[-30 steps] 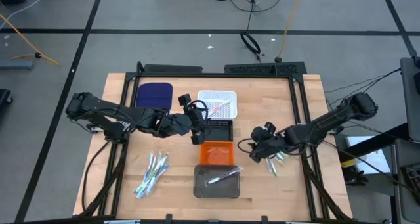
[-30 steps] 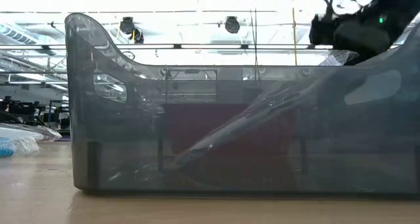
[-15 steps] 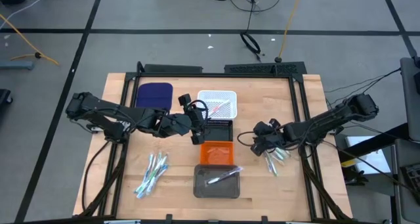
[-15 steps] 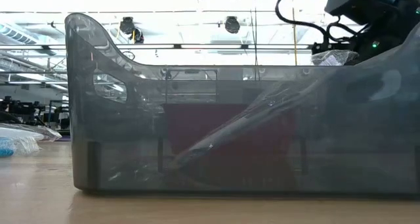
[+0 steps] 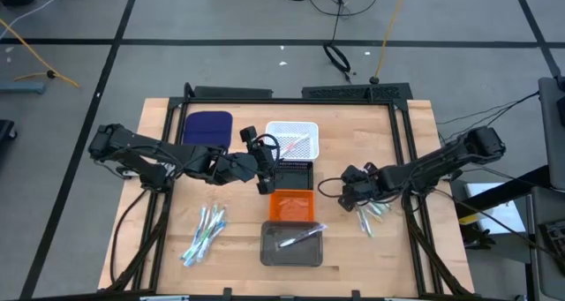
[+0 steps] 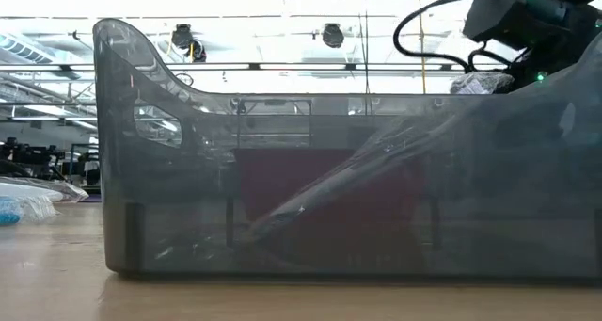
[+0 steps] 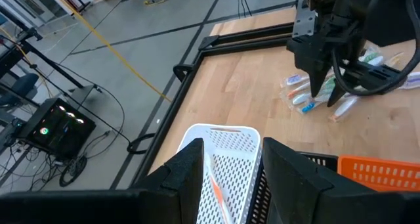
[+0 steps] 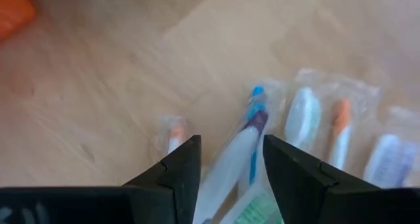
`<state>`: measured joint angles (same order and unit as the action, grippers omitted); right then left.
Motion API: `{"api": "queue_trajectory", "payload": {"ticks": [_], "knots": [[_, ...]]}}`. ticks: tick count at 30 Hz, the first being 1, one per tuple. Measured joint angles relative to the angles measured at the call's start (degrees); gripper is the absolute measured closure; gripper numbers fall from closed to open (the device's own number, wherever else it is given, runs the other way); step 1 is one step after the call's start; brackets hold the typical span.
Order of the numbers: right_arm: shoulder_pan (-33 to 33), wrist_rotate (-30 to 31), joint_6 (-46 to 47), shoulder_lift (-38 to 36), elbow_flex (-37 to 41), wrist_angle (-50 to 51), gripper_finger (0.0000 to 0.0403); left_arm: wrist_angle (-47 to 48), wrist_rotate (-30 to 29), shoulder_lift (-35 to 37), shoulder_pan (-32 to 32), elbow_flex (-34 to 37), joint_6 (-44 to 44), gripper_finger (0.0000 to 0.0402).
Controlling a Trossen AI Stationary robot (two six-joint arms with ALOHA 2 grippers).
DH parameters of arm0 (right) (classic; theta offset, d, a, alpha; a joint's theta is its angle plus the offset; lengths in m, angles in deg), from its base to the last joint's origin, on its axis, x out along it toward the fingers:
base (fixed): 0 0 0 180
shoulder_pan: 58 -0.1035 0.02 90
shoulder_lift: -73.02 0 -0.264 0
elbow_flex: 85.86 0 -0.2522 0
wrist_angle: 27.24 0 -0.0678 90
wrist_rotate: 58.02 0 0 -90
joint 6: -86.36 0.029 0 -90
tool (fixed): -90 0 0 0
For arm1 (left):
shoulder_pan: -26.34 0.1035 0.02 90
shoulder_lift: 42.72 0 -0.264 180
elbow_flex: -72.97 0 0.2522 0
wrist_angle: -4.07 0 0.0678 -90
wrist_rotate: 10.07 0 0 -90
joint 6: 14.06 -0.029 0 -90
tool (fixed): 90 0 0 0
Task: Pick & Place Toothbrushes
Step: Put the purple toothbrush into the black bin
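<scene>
Wrapped toothbrushes lie in two piles on the table: one at the right [image 5: 371,216] and one at the near left [image 5: 205,233]. My right gripper [image 5: 350,195] stands open just over the right pile, fingers pointing steeply down. In the right wrist view a blue and white toothbrush [image 8: 251,122] lies below the gap between its fingers [image 8: 226,168]. My left gripper [image 5: 264,174] hangs open above the white tray [image 7: 223,142], which holds a red toothbrush [image 7: 216,191]. Another toothbrush [image 5: 298,238] lies slanted in the grey tray [image 5: 269,252].
Four trays stand in a row down the table's middle: white [image 5: 292,130], black [image 5: 296,173], orange [image 5: 291,206] and grey. A dark blue pad [image 5: 207,126] lies at the far left. The grey tray's wall [image 6: 282,217] fills the low view. Bare wood lies around the right pile.
My right gripper has sunk toward the right pile of toothbrushes and tipped more steeply downward, turning a little about its own line. Its fingers have stayed apart. The toothbrushes lie as before.
</scene>
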<state>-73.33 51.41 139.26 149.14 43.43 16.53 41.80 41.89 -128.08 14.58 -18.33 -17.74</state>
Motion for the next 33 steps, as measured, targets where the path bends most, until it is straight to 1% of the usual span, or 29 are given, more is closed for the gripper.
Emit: {"api": "queue_trajectory", "payload": {"ticks": [3, 6, 9, 12, 14, 18, 21, 25, 30, 33], "knots": [[-0.02, -0.22, 0.01, 1.34, 0.00, 0.04, 0.0251, 0.00, 0.00, 0.00, 0.01, 0.00, 0.09, 0.0245], [-0.02, -0.23, 0.41, 2.34, 0.00, -0.01, 0.0271, 0.00, 0.00, 0.00, 0.01, 0.00, 0.17, 0.0245], [-0.02, -0.40, 0.37, 2.39, 0.00, -0.15, 0.0312, 0.00, 0.00, 0.00, -0.01, 0.00, 0.17, 0.0245], [-0.02, -0.48, 0.17, 2.24, 0.00, -0.15, 0.0368, 0.00, 0.00, 0.00, -0.01, 0.00, 0.17, 0.0245], [-0.02, -0.60, -0.38, 2.24, 0.00, -0.28, 0.0389, 0.00, 0.00, 0.00, -0.01, 0.00, 0.17, 0.0245], [-0.02, -0.38, -0.28, 2.24, 0.00, -0.43, 0.0382, 0.00, 0.00, 0.00, 0.00, 0.00, 0.17, 0.0245], [-0.02, -0.38, -0.52, 2.19, 0.00, -0.62, 0.0391, 0.00, -0.01, 0.00, 0.00, 0.00, 0.16, 0.0245], [-0.03, -0.31, -1.12, 1.45, 0.00, -1.47, 0.0392, 0.00, 0.00, 0.00, 0.01, 0.00, 0.15, 0.0245], [-0.02, 1.55, -2.92, -1.79, 0.00, -1.77, 0.0392, -0.02, 0.00, 0.00, -0.01, 0.00, 0.15, 0.0245], [-0.03, 2.95, -5.39, -4.76, 0.00, -3.96, 0.0392, -0.04, 0.00, 0.00, -0.01, 0.00, 0.23, 0.0245]]}}
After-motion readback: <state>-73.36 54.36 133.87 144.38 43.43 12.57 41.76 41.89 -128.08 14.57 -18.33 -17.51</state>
